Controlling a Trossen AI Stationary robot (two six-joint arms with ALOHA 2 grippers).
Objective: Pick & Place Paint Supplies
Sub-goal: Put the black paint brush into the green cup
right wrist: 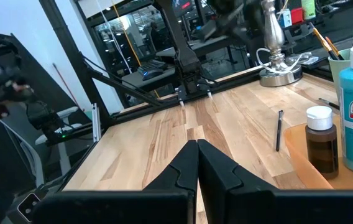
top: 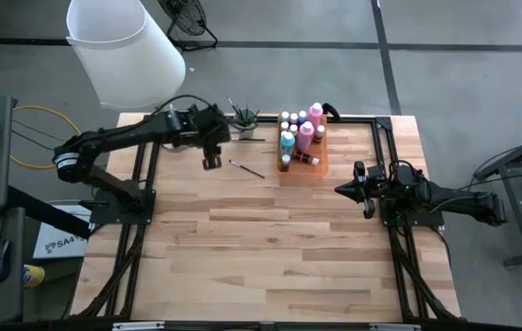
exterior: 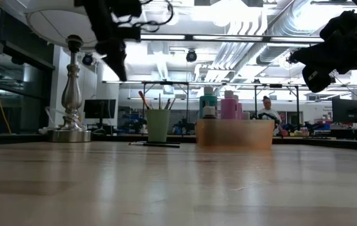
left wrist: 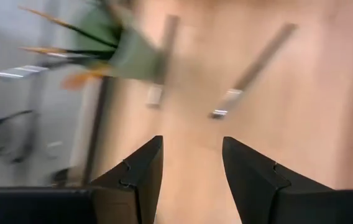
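Observation:
A green cup holding several paintbrushes stands at the far side of the table. Beside it, an orange tray carries several pale-capped paint bottles, pink, teal and brown. One dark-handled paintbrush lies flat on the wood near the cup. The left wrist view shows two brushes on the wood beyond the fingers. My left gripper hangs open above the table, left of the loose brush, with nothing between its fingers. My right gripper is shut and empty, level, right of the tray.
A large white lampshade on a silver base stands at the far left corner. Black frame rails run along the table's sides. Bare wood spreads over the near half of the table.

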